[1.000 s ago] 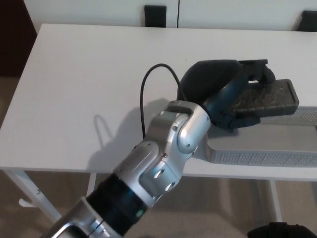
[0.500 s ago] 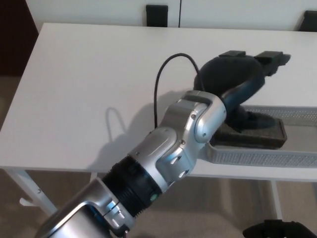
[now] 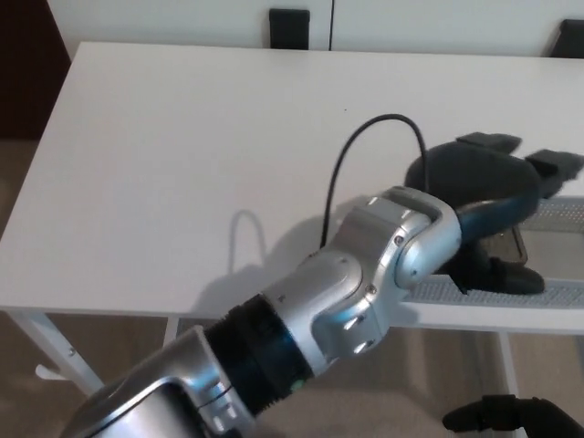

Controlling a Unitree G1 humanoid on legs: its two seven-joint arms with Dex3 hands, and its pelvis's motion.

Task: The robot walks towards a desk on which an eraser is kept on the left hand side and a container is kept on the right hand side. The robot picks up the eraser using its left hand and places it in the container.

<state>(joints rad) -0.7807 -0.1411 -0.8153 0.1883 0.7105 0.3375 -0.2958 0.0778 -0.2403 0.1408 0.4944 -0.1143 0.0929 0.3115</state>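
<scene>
Left arm stretched across the white tabletop (image 3: 182, 155) to the mesh container.

The tabletop fills most of the view, and the silver left arm (image 3: 347, 292) crosses its front edge on a slant toward the container (image 3: 557, 214), a pale mesh tray at the tabletop's right front corner. A thin black cable (image 3: 365, 137) arches up from the wrist just to the left of the container. The black left hand (image 3: 484, 187) hangs over the container, fingers (image 3: 547, 164) spread and clasping nothing. Beneath the hand, inside the container near its front wall, lies the dark eraser (image 3: 506, 260), partly hidden by the hand. The right hand shows at the bottom right edge of the view.
</scene>
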